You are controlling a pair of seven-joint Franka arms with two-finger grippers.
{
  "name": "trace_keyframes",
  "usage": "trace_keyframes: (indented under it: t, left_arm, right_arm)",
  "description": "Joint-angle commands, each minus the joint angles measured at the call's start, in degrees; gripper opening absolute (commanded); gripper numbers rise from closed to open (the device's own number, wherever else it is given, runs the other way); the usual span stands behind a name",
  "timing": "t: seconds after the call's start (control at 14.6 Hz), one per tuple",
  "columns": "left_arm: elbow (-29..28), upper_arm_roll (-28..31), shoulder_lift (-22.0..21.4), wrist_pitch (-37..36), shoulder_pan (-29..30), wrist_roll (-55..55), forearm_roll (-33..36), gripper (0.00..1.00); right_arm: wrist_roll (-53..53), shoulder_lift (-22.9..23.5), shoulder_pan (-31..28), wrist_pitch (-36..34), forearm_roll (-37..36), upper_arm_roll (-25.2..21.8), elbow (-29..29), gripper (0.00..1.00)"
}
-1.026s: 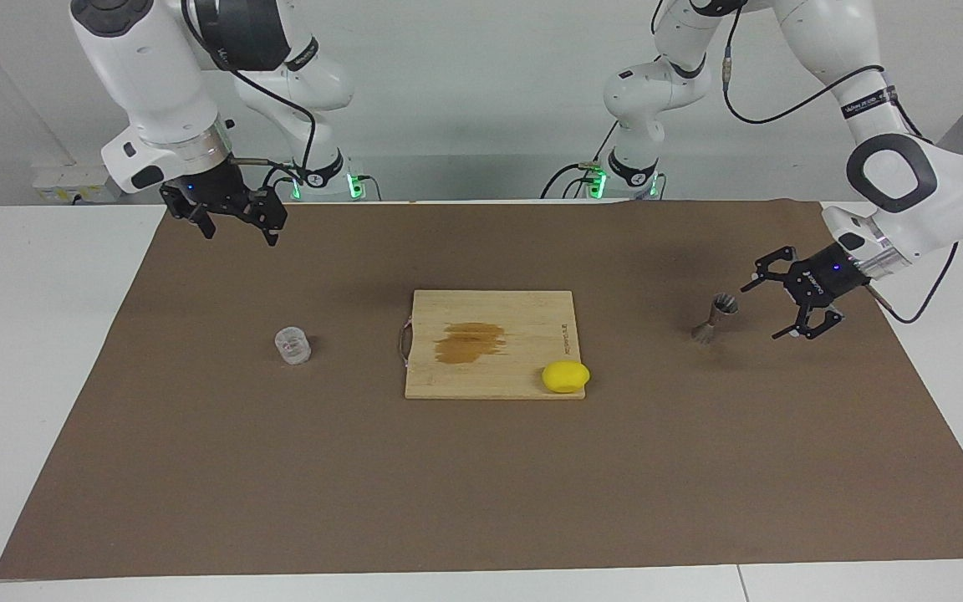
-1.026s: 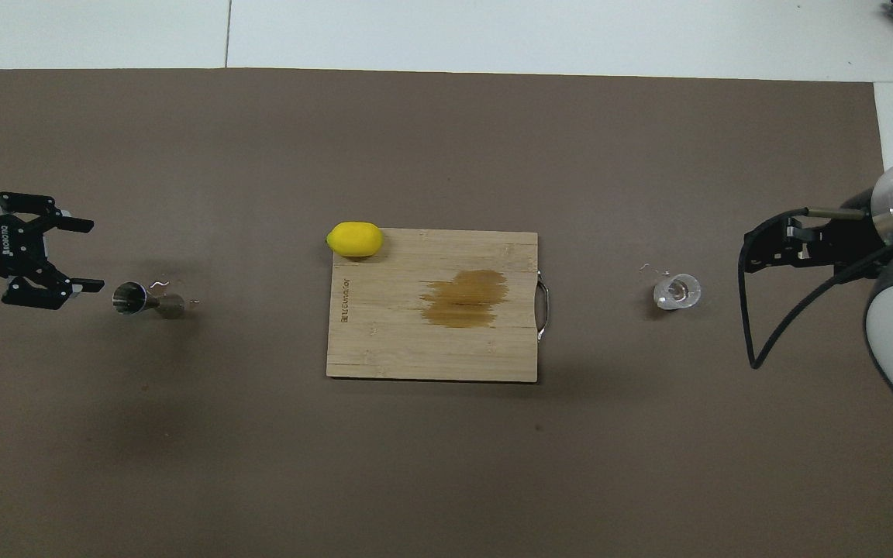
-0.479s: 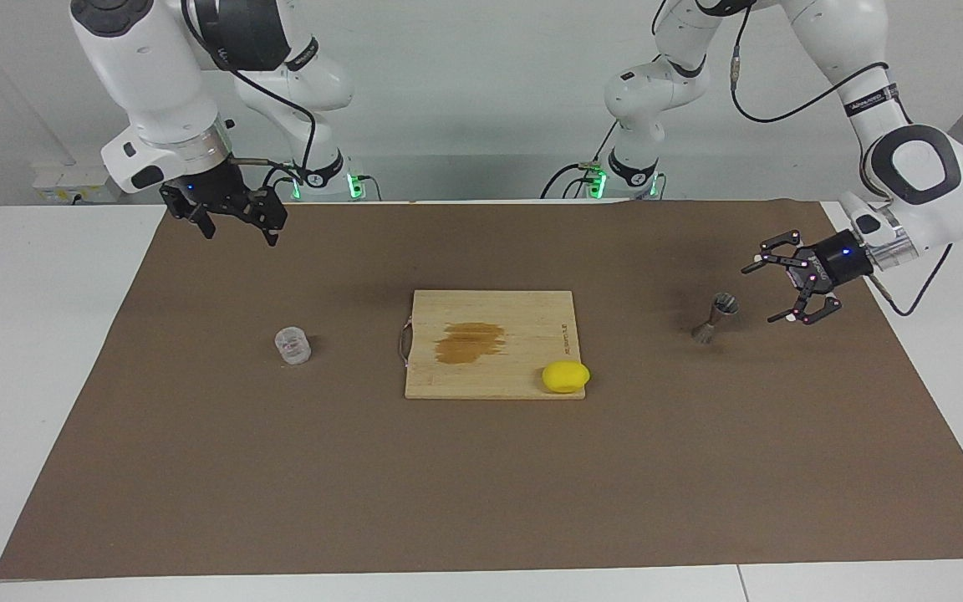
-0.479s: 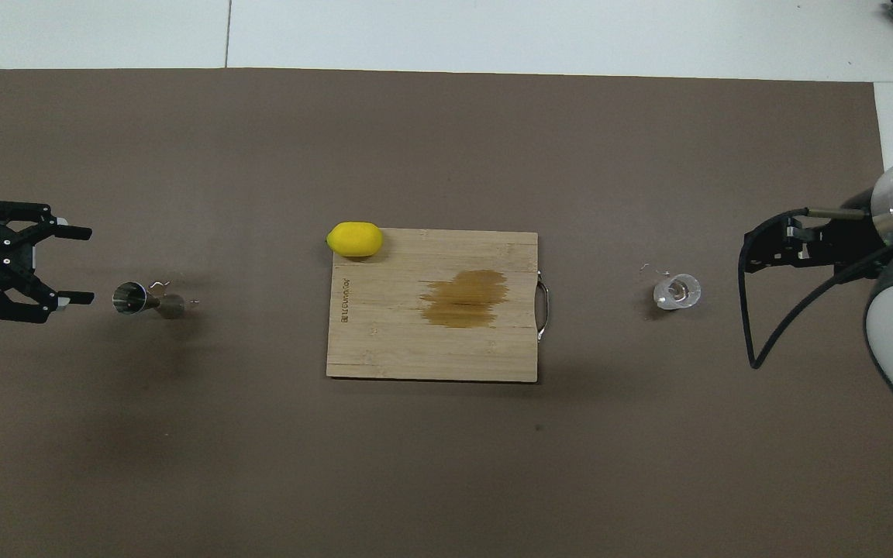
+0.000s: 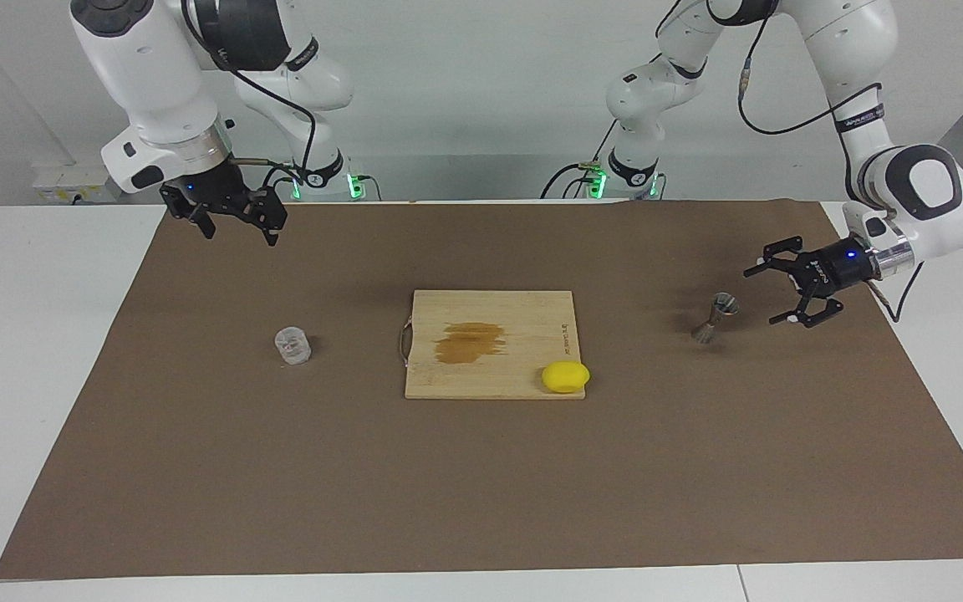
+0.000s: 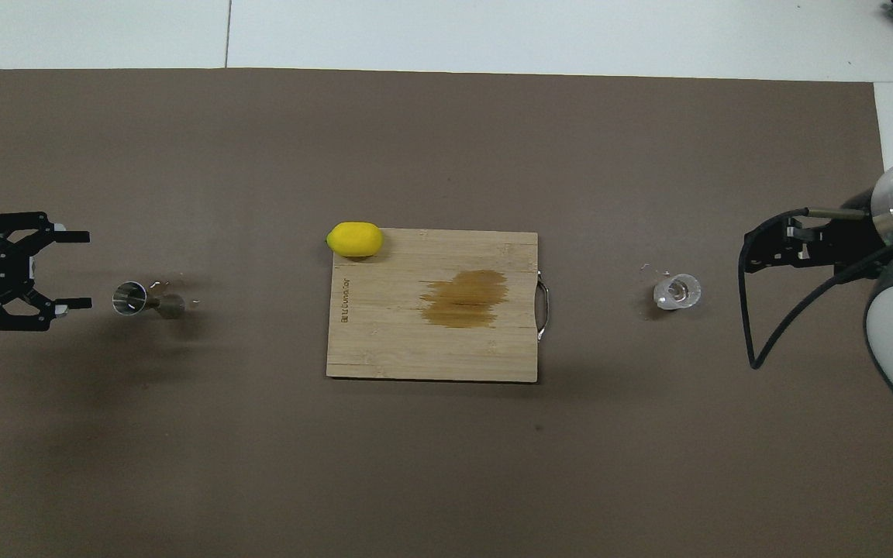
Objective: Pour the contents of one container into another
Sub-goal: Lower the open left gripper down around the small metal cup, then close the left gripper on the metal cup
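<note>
Presently, approach stage: left gripper (image 5: 770,294), jaws wide, hovers beside the upright jigger (image 5: 714,317) at its table end; right gripper (image 5: 236,226), open, waits above the clear cup (image 5: 292,346); next, presumably, grasp both.

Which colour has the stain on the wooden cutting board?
The stain on the cutting board is brown, darker than the wood; the overhead view shows it best.

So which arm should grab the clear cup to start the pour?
Probably right: the clear cup stands at its end of the table, with the open right gripper nearby; the open left gripper is beside the jigger.
</note>
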Motion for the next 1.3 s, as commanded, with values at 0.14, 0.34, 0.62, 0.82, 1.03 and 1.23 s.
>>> trace_keyframes:
  t: [0.14, 0.34, 0.62, 0.82, 1.03, 1.23]
  left_arm:
    - [-4.99, -0.32, 0.62, -1.49, 2.0, 6.39, -3.66, 1.0]
    - [-6.41, -0.32, 4.46, -4.2, 3.14, 12.96, -6.89, 1.0]
    - [-7.63, -0.32, 6.24, -4.91, 3.23, 17.47, -7.61, 1.0]
    - [-8.69, -0.32, 6.59, -6.5, 3.5, 18.87, -7.7, 1.0]
    - [-9.66, -0.32, 6.68, -7.03, 3.5, 19.14, -7.7, 1.0]
    - [-9.66, -0.32, 6.68, -7.29, 3.93, 19.4, -8.13, 1.0]
  right_arm:
    - [-1.0, -1.33, -0.71, 1.26, 0.92, 0.04, -1.6, 1.0]
    - [-0.92, -1.33, -0.71, 1.26, 0.92, 0.04, -1.6, 1.0]
    - [-0.92, -1.33, -0.71, 1.26, 0.92, 0.13, -1.6, 1.0]
    - [-0.92, -1.33, -0.71, 1.26, 0.92, 0.04, -1.6, 1.0]
    - [-0.92, -1.33, -0.71, 1.26, 0.92, 0.04, -1.6, 1.0]
    - [-0.92, -1.33, -0.71, 1.26, 0.92, 0.04, -1.6, 1.0]
